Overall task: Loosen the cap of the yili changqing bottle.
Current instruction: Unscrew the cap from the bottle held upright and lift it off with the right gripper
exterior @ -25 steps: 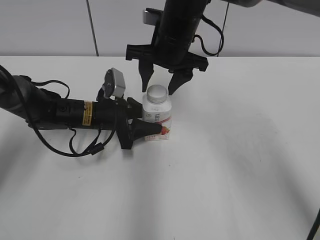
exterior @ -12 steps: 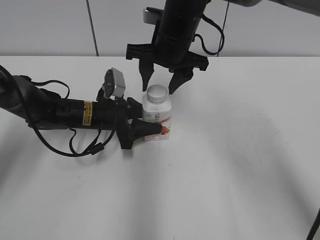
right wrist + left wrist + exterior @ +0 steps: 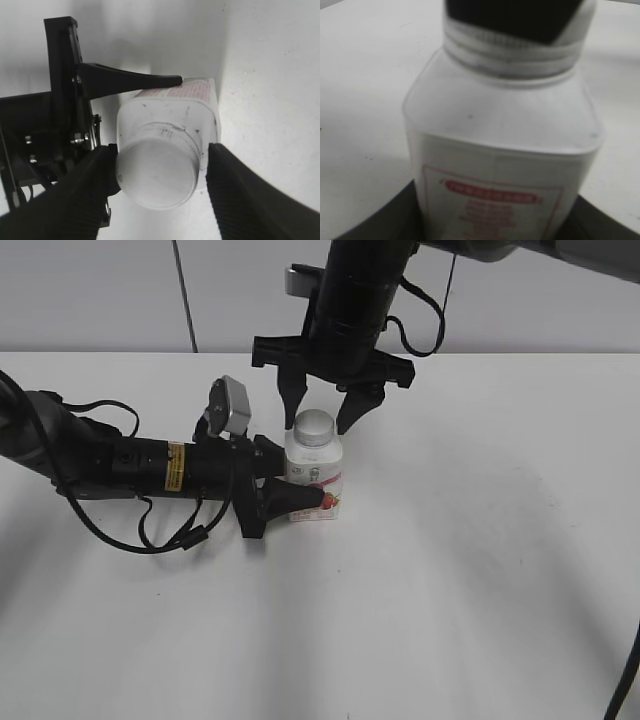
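White table (image 3: pixel 480 570) lies bare rightward; left fingers (image 3: pixel 300 498) pinch the bottle (image 3: pixel 314 477), right fingers (image 3: pixel 347 412) spread beside the cap (image 3: pixel 313 426).

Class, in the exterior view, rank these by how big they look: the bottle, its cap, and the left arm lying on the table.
1. Left arm, by far the largest, stretching across the table.
2. Yili changqing bottle, standing upright.
3. Cap, smallest, narrower than the bottle body.
All sit at a similar depth, so nearness hardly skews this.

The bottle's (image 3: pixel 502 165) red label print is perhaps lettering, too blurred to read.
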Available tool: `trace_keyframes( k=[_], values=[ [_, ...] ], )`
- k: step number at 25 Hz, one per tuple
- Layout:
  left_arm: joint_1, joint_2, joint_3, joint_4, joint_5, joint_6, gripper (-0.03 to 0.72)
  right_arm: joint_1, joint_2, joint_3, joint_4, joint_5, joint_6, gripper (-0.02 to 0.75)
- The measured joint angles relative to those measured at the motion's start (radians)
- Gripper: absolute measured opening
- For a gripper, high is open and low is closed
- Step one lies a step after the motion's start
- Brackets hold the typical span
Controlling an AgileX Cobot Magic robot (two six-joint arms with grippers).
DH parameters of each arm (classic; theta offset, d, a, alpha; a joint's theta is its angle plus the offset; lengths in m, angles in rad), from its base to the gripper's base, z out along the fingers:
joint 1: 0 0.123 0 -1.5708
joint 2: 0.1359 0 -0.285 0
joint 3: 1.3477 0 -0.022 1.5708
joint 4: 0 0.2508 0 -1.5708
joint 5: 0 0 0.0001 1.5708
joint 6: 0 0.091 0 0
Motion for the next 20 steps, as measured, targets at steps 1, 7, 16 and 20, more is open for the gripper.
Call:
trace_keyframes(
  k=[1,7,16,20],
  values=[
    [0.000,0.000,0.000,0.000,0.000,0.000,0.377,0.000,0.000,0.000,0.000,0.000,0.000,0.482],
    [0.000,0.000,0.000,0.000,0.000,0.000,0.377,0.003,0.000,0.000,0.005,0.000,0.001,0.482],
    [0.000,0.000,0.000,0.000,0.000,0.000,0.377,0.005,0.000,0.000,0.010,0.000,0.000,0.482],
    [0.000,0.000,0.000,0.000,0.000,0.000,0.377,0.005,0.000,0.000,0.010,0.000,0.001,0.477]
  ],
)
